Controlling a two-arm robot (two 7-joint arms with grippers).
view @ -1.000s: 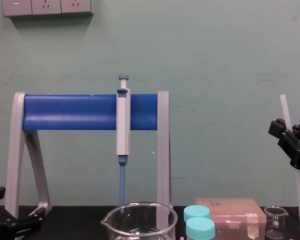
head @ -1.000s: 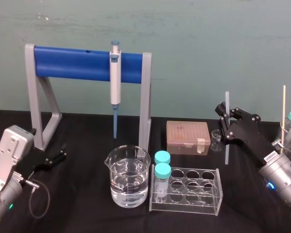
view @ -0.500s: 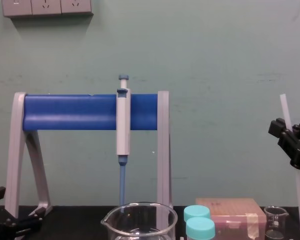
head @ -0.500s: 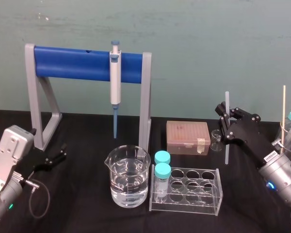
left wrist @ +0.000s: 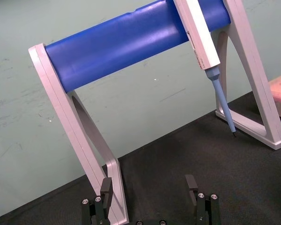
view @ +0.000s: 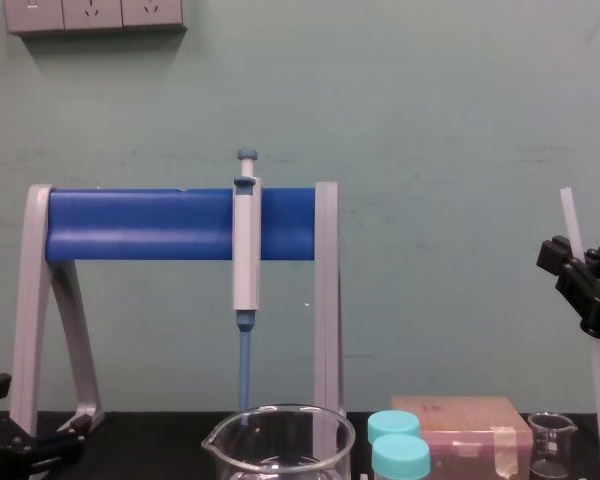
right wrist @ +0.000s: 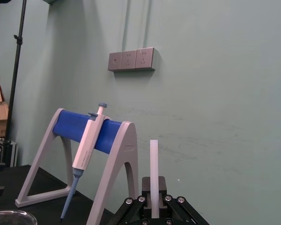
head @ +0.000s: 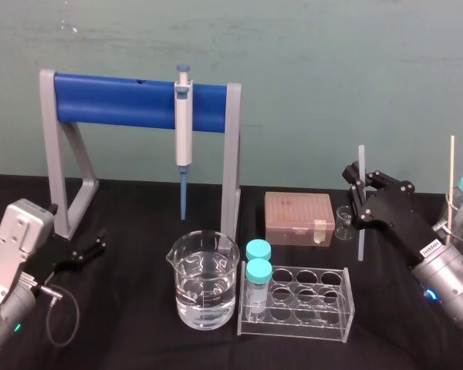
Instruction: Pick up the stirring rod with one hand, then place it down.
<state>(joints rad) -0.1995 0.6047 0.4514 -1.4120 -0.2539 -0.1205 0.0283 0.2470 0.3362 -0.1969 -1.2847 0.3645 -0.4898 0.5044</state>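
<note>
Gripping the long, thin, white translucent stirring rod (head: 360, 239) a little above its middle, your right tool (head: 360, 193) has its black jointed fingers clamped on both sides of the stick. It sits over the right side of the black table (head: 139, 308). The rod stands nearly upright, with its top end rising above the fingers and its longer part hanging below them. You cannot tell from these views whether the lower end touches the table.

Just beside the rod, toward the middle of the table, stands a small clear glass beaker (head: 343, 222), apart from the rod. Next to that lies a flat brownish-pink plastic box (head: 299, 218). In front of the box is a clear plastic tube rack (head: 309, 304) holding two teal-capped vials (head: 258, 266) at its left end. A large glass beaker of clear liquid (head: 203, 280) stands to the left of the rack.

Behind these, a grey-legged stand with a blue crossbar (head: 116, 100) carries a grey pipette with a blue tip (head: 184, 131), hanging straight down. At the far right edge a thin wooden stick (head: 451, 181) stands upright.

Your left tool (left wrist: 148, 187) rests low over the table's left side, near the stand's left leg. Its fingers are spread apart with nothing between them.
</note>
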